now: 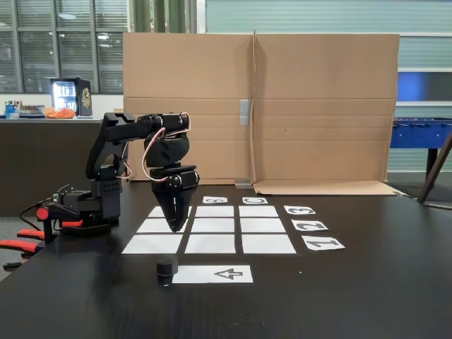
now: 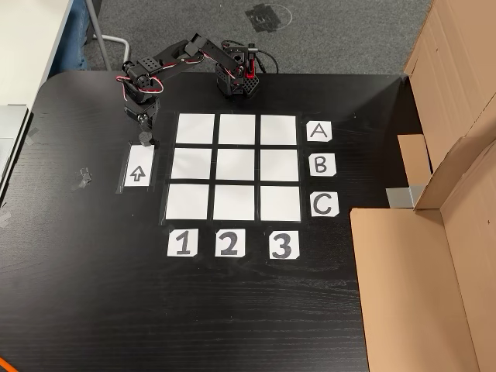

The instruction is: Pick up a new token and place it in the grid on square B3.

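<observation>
- Two risks stand out in a fixed view taken from the side: the gripper [image 1: 174,224] hangs above the table with its fingers drawn to a narrow point and nothing between them, while the token [image 1: 167,268] sits below it and nearer the camera, at the end of the arrow sheet [image 1: 214,274]. Descending with the jaws this close could push the puck away rather than straddle it.
- From above, in a fixed view, the gripper [image 2: 144,139] is at the spot just beyond the arrow sheet [image 2: 138,166], so I can see the token but cannot judge the jaw gap there. The grid [image 2: 237,167] lies beside the gripper; square B3 [image 2: 279,165], level with the B card [image 2: 322,164], is well apart from it, across two squares. A loose pinch could drop the puck early, or set it on a neighbouring square.
</observation>
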`<action>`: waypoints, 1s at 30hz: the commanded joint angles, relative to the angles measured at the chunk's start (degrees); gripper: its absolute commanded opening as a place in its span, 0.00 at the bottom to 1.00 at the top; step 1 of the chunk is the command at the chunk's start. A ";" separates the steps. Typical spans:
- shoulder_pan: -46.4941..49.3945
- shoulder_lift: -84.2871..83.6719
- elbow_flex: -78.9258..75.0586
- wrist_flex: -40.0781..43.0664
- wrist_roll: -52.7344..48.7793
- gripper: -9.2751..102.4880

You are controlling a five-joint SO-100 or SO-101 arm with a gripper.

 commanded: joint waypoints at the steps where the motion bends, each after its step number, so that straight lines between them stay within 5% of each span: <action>1: 0.53 4.75 -0.70 1.05 0.53 0.08; 15: -0.26 10.55 0.97 4.13 0.70 0.08; 30: 10.99 15.56 5.01 1.76 -1.14 0.08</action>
